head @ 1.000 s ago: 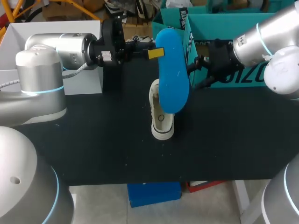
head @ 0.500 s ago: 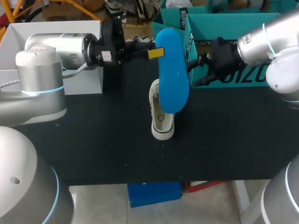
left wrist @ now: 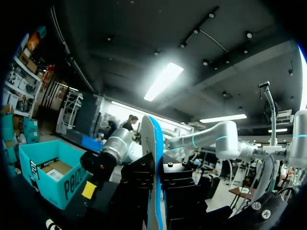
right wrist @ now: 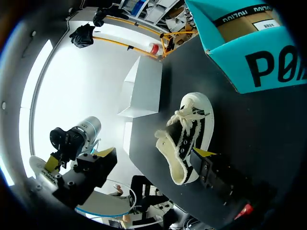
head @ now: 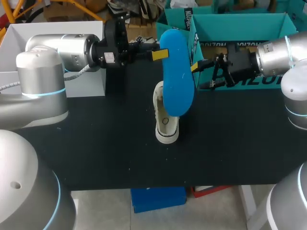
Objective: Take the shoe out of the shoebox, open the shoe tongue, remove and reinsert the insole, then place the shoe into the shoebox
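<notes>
My left gripper [head: 159, 54] is shut on the top end of a blue insole [head: 178, 79], which hangs upright above the table. In the left wrist view the insole [left wrist: 154, 158] stands edge-on, clamped between the black fingers [left wrist: 139, 184]. Under it a black and white sneaker [head: 166, 123] rests on the black table; the insole hides much of it. In the right wrist view the sneaker [right wrist: 189, 132] lies ahead of my open, empty right gripper [right wrist: 154, 153]. That right gripper [head: 201, 72] sits just right of the insole, in front of the teal shoebox [head: 240, 26].
A white open box [head: 86, 79] stands at the back left, behind my left arm. The teal shoebox [right wrist: 240, 43] lies beyond the sneaker's toe in the right wrist view. The black table [head: 96, 148] runs to its front edge near the bottom.
My right arm has turned its hand a little, still just right of the insole, with its gripper staying open. The left arm and the insole have not moved.
</notes>
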Robot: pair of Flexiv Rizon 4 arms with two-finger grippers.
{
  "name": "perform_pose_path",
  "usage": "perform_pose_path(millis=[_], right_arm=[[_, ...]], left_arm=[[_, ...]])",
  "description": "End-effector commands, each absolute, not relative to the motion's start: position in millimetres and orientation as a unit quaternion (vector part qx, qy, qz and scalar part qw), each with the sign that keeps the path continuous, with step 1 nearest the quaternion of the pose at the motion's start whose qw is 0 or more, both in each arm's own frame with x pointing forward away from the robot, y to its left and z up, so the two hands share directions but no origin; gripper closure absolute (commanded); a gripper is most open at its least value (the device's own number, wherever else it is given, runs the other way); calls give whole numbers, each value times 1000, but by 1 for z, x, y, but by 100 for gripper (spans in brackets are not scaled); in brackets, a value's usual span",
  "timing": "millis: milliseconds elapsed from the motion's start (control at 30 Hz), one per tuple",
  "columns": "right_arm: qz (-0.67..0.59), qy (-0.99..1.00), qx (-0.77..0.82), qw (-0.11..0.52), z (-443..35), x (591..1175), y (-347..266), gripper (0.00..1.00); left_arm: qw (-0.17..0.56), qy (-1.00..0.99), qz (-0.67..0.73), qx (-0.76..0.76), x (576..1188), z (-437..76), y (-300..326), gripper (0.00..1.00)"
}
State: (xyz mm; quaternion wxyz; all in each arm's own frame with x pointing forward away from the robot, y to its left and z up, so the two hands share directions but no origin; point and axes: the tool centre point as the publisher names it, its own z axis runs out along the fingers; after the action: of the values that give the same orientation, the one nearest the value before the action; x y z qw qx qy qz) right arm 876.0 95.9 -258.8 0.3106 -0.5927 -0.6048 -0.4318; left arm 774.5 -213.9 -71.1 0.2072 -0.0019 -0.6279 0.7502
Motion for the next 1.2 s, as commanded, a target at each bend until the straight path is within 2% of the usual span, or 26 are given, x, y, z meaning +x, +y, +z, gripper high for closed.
perform_pose_path(millis=[33,400,800,967,1200], right_arm=[[-467,-582,-569,347,-262,874,93,0],[-511,-539,-537,399,-256,876,91,0],[-521,-538,-533,395,-254,876,91,0],[-521,-538,-533,395,-254,876,91,0],[-521,-538,-533,395,-254,876,91,0]], left_arm=[[206,-628,751,-1,774,-72,-214,100],[206,-628,751,-1,774,-72,-214,100],[206,-628,751,-1,774,-72,-214,100],[130,-683,712,-102,767,-67,-220,100],[-30,-741,627,-238,755,-76,-220,100]])
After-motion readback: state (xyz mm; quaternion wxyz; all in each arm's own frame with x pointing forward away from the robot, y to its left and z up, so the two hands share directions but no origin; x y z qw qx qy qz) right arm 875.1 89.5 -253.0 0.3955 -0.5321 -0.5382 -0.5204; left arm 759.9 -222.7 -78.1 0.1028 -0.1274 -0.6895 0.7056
